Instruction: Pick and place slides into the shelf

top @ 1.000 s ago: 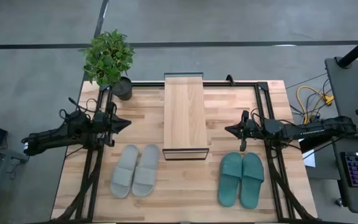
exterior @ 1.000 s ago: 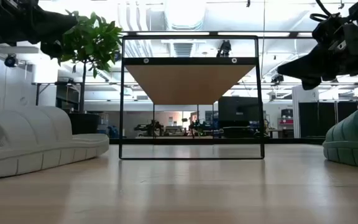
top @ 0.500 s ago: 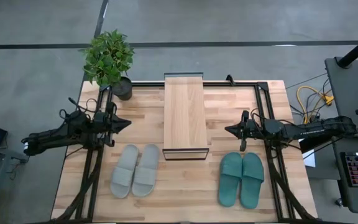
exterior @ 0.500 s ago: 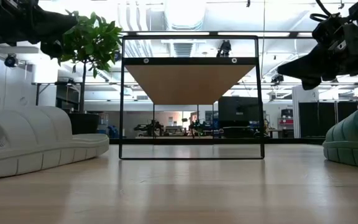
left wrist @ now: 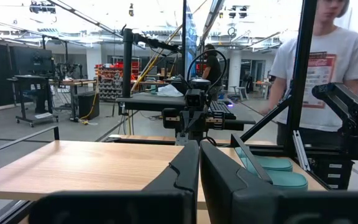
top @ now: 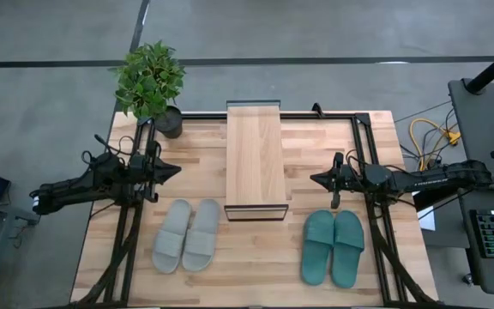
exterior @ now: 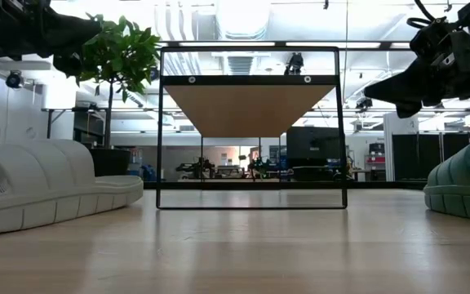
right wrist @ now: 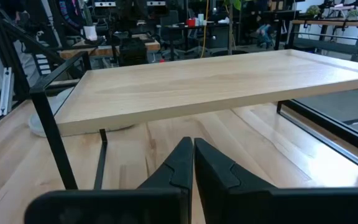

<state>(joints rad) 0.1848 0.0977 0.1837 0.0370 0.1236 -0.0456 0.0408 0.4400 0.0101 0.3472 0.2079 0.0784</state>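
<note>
On the butcher-block bench [top: 316,146]: both pincers clenched, empty.
Left pincer [top: 175,169] and right pincer [top: 315,178] flanked the plank-topped black-framed shelf [top: 256,159]; grey-beige foam slides [top: 187,234] and teal foam slides [top: 334,246] lay in front.

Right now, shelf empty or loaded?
Empty. Nothing on or under the shelf; both pairs of slides lie on the table.

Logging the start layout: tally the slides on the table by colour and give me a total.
Pale grey-beige slides: 2, side by side on the table, on the left arm's side of the shelf.
Teal-green slides: 2, side by side on the right arm's side of the shelf.
Total: 4 slides, none in the shelf yet.
</note>
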